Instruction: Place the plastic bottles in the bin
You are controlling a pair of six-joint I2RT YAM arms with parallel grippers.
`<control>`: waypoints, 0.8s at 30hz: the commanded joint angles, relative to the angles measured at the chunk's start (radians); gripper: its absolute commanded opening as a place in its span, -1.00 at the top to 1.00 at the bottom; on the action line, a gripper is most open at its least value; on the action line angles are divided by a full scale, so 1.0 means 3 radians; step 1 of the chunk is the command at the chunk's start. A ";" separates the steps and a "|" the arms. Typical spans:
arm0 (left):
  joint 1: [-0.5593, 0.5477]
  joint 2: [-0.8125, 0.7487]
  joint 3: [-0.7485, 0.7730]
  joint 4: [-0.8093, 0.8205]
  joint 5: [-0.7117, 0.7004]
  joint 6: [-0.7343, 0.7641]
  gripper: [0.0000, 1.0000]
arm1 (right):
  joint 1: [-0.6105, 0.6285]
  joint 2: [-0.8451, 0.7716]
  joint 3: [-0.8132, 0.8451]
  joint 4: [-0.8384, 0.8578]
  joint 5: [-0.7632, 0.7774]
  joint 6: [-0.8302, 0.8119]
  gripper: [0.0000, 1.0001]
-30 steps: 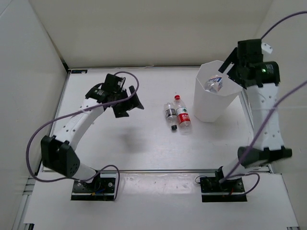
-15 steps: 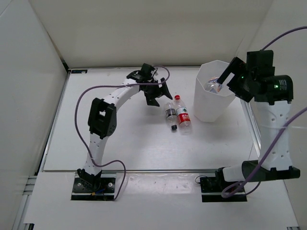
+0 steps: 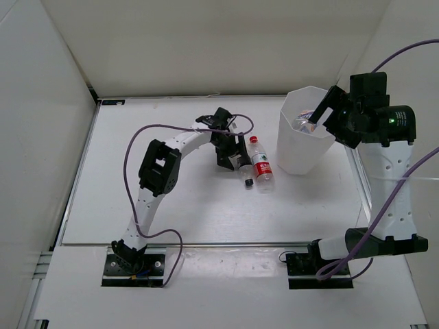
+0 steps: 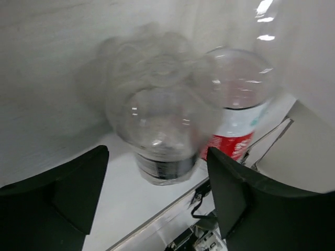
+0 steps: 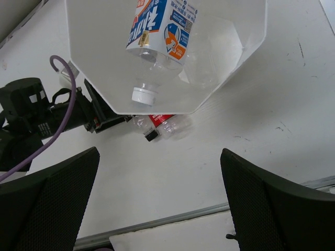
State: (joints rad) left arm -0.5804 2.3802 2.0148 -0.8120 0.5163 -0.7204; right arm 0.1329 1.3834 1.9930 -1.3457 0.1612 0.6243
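Note:
Two plastic bottles lie side by side on the table: one with a red cap and red-white label (image 3: 261,166), and one with a black cap and grey label (image 3: 245,175). My left gripper (image 3: 232,153) is open just above the black-capped bottle's base end. In the left wrist view that bottle (image 4: 159,136) lies base-on between my spread fingers, with the red-label bottle (image 4: 236,112) to its right. The white bin (image 3: 296,154) holds a bluish-white-label bottle (image 5: 163,23) and a plain clear one (image 5: 212,52). My right gripper (image 3: 321,114) is open and empty over the bin's rim.
White walls enclose the table at the back and both sides. A metal rail (image 3: 219,243) runs along the table's near edge. The left arm's purple cable (image 3: 130,154) loops over the left half. The bin (image 5: 250,36) stands at the back right.
My left arm has swung right from the table's left side to the two lying bottles and come down over the black-capped one. My right gripper has shifted only slightly above the bin.

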 commanded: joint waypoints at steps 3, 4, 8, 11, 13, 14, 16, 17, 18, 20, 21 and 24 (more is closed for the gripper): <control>-0.0059 -0.0090 -0.0308 -0.0070 0.0094 0.0202 -0.61 | -0.0014 -0.0045 -0.0047 -0.0065 0.0092 -0.0056 -1.00; -0.0059 -0.0090 -0.0349 -0.0070 0.0059 0.0238 -0.58 | -0.0014 -0.0045 -0.0047 -0.0065 0.0092 -0.0056 -1.00; -0.0059 -0.0213 -0.0473 -0.0105 -0.0013 0.0305 -0.39 | -0.0014 -0.0045 -0.0017 -0.0065 0.0061 -0.0056 -1.00; -0.0059 -0.0330 -0.0473 -0.0208 -0.0166 0.0366 -0.15 | -0.0044 -0.0015 -0.0047 -0.0065 0.0015 -0.0025 -1.00; -0.0059 -0.0432 -0.0335 -0.0330 -0.0365 0.0366 -0.05 | -0.0115 -0.0015 -0.0078 -0.0065 -0.0082 0.0005 -1.00; -0.0019 -0.0570 -0.0284 -0.0366 -0.0452 0.0366 0.08 | -0.0116 -0.0045 -0.0078 -0.0065 -0.0082 0.0005 -1.00; 0.0032 -0.0724 -0.0070 -0.0442 -0.0687 0.0366 0.19 | -0.0197 -0.0045 -0.0078 -0.0096 -0.0113 0.0005 -1.00; 0.0033 -0.0856 0.0048 -0.0474 -0.0784 0.0280 0.23 | -0.0228 -0.0091 -0.0078 -0.0096 -0.0113 0.0051 -1.00; 0.0068 -0.0908 0.0186 -0.0474 -0.1044 0.0249 0.23 | -0.0259 -0.0142 -0.0113 -0.0126 -0.0113 0.0097 -1.00; 0.0068 -0.0990 0.0707 -0.0525 -0.1285 0.0213 0.18 | -0.0310 -0.0239 -0.0226 -0.0127 -0.0113 0.0143 -1.00; 0.0068 -0.0990 0.0855 -0.0464 -0.1352 0.0213 0.18 | -0.0361 -0.0240 -0.0257 -0.0127 -0.0067 0.0209 -1.00; 0.0068 -0.1072 0.1219 -0.0037 -0.1440 0.0213 0.14 | -0.0453 -0.0321 -0.0369 -0.0127 -0.0036 0.0251 -1.00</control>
State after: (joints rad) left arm -0.5632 2.2131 2.2723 -0.9348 0.1780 -0.6518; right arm 0.0204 1.3254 1.9003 -1.3510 0.1436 0.6739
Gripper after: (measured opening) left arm 0.659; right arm 0.998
